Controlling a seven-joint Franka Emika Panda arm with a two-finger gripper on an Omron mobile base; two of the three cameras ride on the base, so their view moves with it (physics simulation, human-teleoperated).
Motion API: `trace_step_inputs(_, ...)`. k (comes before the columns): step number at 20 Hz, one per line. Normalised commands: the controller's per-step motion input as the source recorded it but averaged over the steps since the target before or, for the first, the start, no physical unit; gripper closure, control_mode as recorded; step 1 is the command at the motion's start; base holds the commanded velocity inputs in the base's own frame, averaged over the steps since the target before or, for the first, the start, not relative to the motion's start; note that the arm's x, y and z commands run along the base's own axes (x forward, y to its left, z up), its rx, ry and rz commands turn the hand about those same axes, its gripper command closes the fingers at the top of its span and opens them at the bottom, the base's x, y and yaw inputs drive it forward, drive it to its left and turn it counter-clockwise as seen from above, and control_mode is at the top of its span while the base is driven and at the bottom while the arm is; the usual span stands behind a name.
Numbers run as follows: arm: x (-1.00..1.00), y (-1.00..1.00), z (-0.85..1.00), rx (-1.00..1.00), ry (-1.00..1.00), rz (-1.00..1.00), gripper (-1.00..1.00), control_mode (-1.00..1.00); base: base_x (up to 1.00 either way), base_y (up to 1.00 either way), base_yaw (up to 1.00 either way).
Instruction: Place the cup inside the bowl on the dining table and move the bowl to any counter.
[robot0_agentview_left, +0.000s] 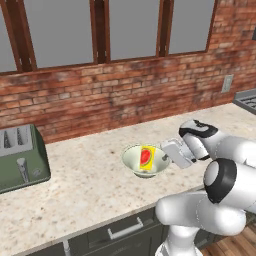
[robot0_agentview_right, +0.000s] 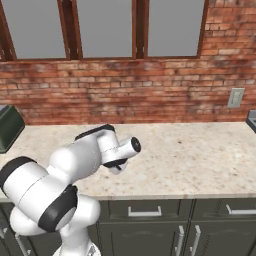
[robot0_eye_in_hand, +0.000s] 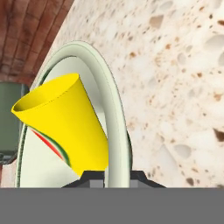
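The cup (robot0_agentview_left: 145, 159) lies tilted inside the bowl (robot0_agentview_left: 131, 161), which sits near the counter's (robot0_agentview_left: 90, 190) front edge. The gripper (robot0_eye_in_hand: 117, 175) pinches the bowl's rim.

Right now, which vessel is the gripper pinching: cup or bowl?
The bowl: the gripper straddles its cream rim, one fingertip inside, one outside. The yellow cup just sits inside it, ungripped.

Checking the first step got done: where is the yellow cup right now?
The cup sits inside the bowl on the counter below the brick wall, right of the green toaster; the gripper is shut on the bowl's rim.
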Motion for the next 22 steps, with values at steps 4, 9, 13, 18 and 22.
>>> trace_step_inputs(4,0.16,0.08,-0.25,-0.01,0.00,0.00,1.00,-1.00,0.00,0.00,0.00)
trace_step_inputs(9,0.13,0.09,-0.23,-0.01,0.00,0.00,1.00,-1.00,0.00,0.00,0.00)
trace_step_inputs(13,0.05,0.07,-0.15,-0.01,0.00,0.00,1.00,-1.00,0.00,0.00,0.00)
trace_step_inputs(18,0.00,0.05,0.00,0.00,0.00,0.00,1.00,-1.00,0.00,0.00,0.00)
trace_step_inputs(22,0.00,0.01,0.00,0.00,0.00,0.00,-1.00,-1.00,0.00,0.00,0.00)
